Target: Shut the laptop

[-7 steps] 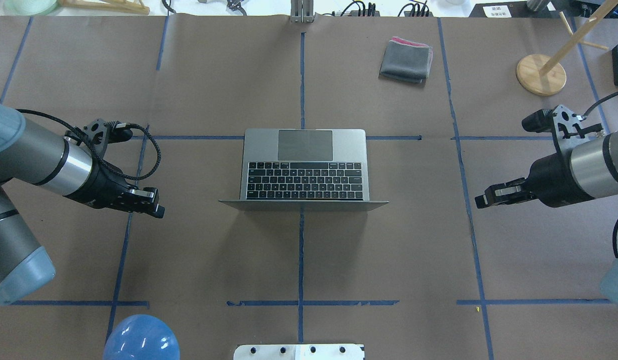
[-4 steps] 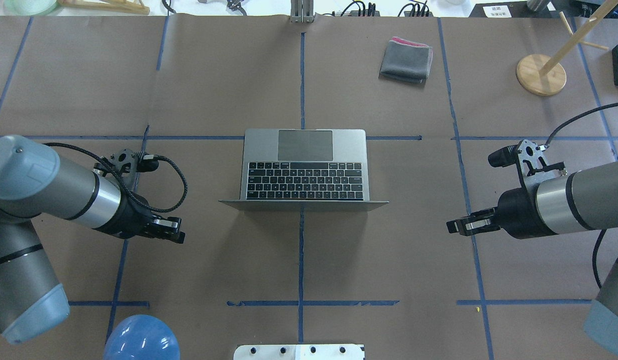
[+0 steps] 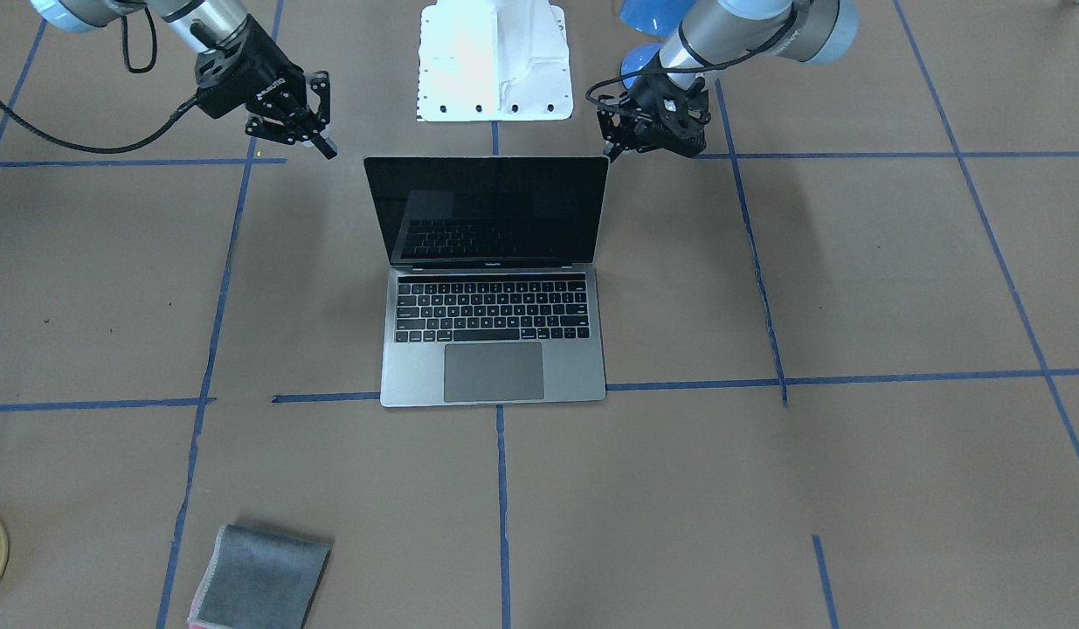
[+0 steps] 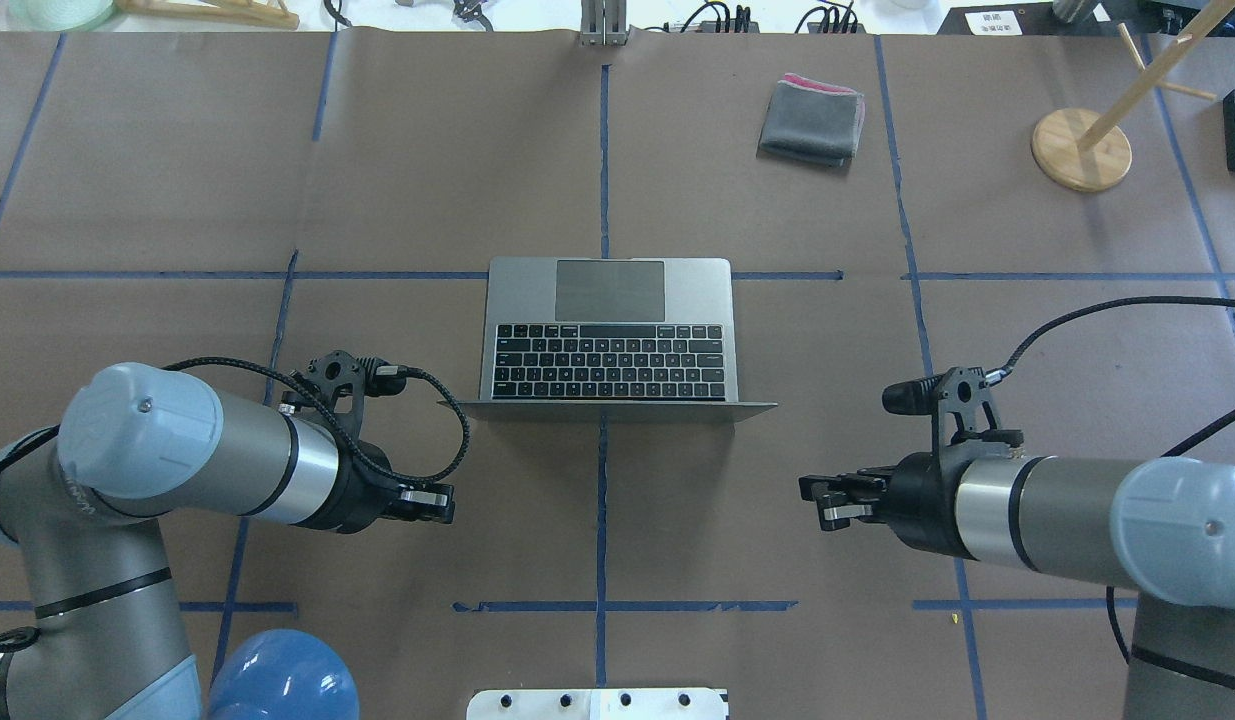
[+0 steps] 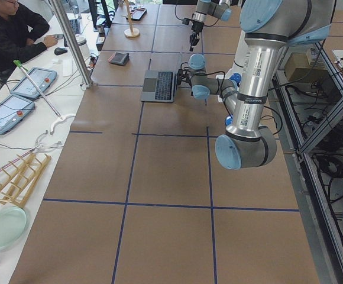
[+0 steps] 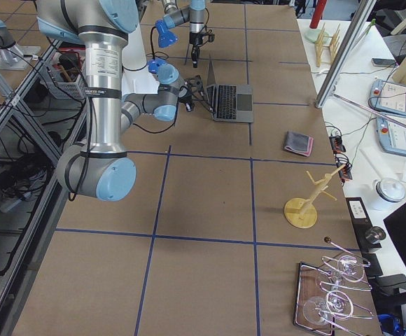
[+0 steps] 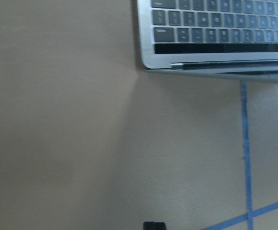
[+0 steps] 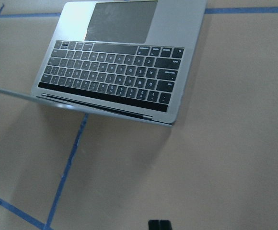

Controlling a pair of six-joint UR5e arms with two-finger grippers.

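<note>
The space-grey laptop (image 4: 609,300) stands open in the middle of the table, with its keyboard towards the far side and its lid edge (image 4: 607,408) towards me. Its black screen (image 3: 491,210) is upright and leans slightly back. My left gripper (image 4: 439,503) is shut and empty, low behind the lid's left corner, and it also shows in the front view (image 3: 611,150). My right gripper (image 4: 815,500) is shut and empty behind the lid's right side, a little further off (image 3: 325,144). Neither touches the laptop. Both wrist views show the hinge end of the laptop (image 7: 215,28) (image 8: 124,72).
A folded grey cloth (image 4: 812,120) lies at the far right. A wooden stand (image 4: 1080,148) is further right. A blue round object (image 4: 282,680) and the white base plate (image 4: 597,703) sit at the near edge. A person (image 5: 9,29) sits beside the table's far side.
Both arms have swung back towards my side and inward, from beside the laptop to behind its lid. The laptop has not moved and its lid stands as before.
</note>
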